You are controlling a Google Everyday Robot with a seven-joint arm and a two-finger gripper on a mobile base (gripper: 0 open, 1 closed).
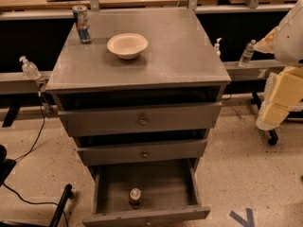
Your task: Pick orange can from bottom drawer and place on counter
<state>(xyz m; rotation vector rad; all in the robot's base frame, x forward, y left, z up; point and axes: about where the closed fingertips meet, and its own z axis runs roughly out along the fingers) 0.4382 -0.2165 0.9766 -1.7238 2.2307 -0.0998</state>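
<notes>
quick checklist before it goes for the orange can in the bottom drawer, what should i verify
1. Bottom drawer open: ok, pulled out with its floor showing.
2. Orange can graspable: ok, upright near the front wall, about mid-width.
3. Room around the can: ok, nothing else shows in the drawer.
4. Path from above: ok, the can stands forward of the middle drawer.
5. Landing spot on the counter: ok, bare surface lies right of the bowl; the blue can stands at the back left.
6. Gripper ready: ok, it is open, in view at the right edge.
</notes>
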